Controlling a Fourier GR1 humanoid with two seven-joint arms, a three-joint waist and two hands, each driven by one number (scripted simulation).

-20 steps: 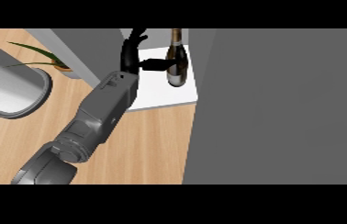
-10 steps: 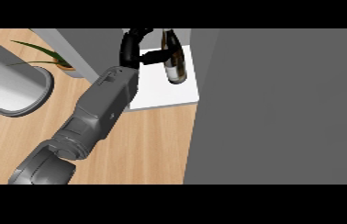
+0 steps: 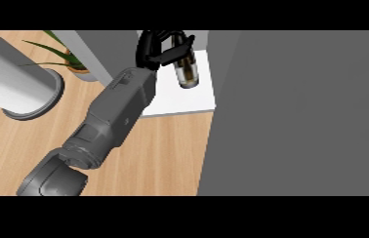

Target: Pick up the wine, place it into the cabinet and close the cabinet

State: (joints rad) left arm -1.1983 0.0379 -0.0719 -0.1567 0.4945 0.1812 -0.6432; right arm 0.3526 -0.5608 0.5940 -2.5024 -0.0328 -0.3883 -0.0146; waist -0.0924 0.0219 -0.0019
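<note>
Wooden counter [image 3: 162, 154] bears a grey cylinder [image 3: 25, 93] and potted plant [image 3: 69, 54] at left, then the left hand [image 3: 153, 49] grasps the dark, brownish-labelled wine [image 3: 187, 72] over the cabinet's white shelf [image 3: 184, 99], beside its grey door [image 3: 288, 110].

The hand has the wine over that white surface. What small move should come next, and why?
Probably lower the wine bottle onto the white surface, then release. The left hand is curled round it over that surface. Whether the bottle touches it cannot be told from this view.
</note>
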